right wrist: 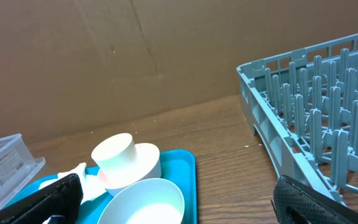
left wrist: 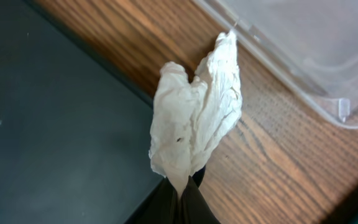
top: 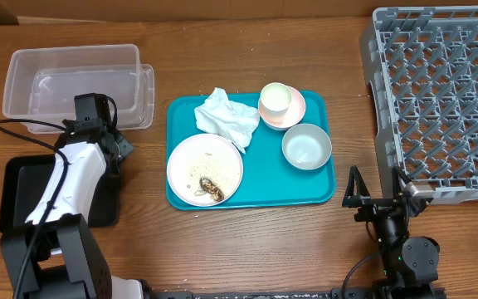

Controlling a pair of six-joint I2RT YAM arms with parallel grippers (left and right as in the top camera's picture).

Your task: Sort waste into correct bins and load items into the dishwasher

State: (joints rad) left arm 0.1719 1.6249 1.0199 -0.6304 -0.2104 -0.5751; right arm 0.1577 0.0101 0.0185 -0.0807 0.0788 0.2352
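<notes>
My left gripper (left wrist: 182, 186) is shut on the bottom of a crumpled white paper napkin (left wrist: 194, 118). It hangs over the wood strip between the black tray bin (left wrist: 55, 124) and the clear tub bin (left wrist: 303, 50). From overhead that gripper (top: 119, 147) sits between the tub (top: 73, 83) and the black tray (top: 19, 178). A second napkin (top: 226, 119) lies on the teal tray with the white plate (top: 205, 169) bearing food scraps (top: 212, 191), the cup (top: 275, 100), pink dish (top: 297, 112) and bowl (top: 306, 146). My right gripper (top: 378, 189) stands open beside the grey dish rack (top: 438, 100).
The teal tray (top: 326, 187) lies mid-table, between the bins and the rack. The right wrist view faces the bowl (right wrist: 148, 202), the cup (right wrist: 120, 155) and the rack's near wall (right wrist: 272, 134), with a cardboard wall behind them.
</notes>
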